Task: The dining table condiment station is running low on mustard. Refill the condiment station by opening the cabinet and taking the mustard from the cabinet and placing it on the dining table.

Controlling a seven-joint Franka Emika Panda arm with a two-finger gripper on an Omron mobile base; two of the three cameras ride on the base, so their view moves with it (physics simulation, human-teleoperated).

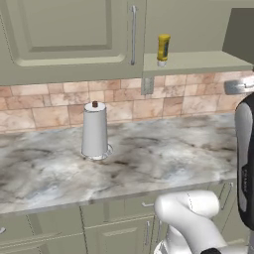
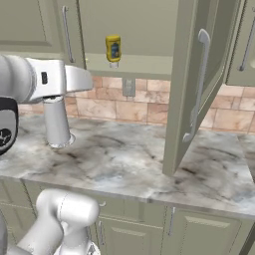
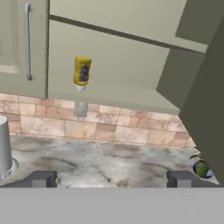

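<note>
The cabinet (image 2: pixel 149 30) is open, its door (image 2: pixel 199 74) swung out to the right with the silver bar handle (image 2: pixel 199 84) facing me. The mustard (image 1: pixel 162 48) (image 2: pixel 113 49) (image 3: pixel 82 72), a short dark-yellow bottle, stands cap-down on the cabinet's bottom shelf (image 1: pixel 198 62), near its left end. My gripper (image 3: pixel 111 179) is open with nothing between its fingertips (image 3: pixel 43 178). It hangs back over the counter, well short of the shelf, and the mustard sits high and left in the hand view. The dining table is out of view.
A paper-towel roll (image 1: pixel 94 130) (image 2: pixel 56 124) stands on the marble counter (image 1: pixel 149 158) left of the open cabinet. A closed cabinet door (image 1: pixel 64 34) adjoins on the left. A small round green object (image 3: pixel 200 168) lies on the counter under the open door. The open door's edge (image 3: pixel 205 109) juts out over the counter.
</note>
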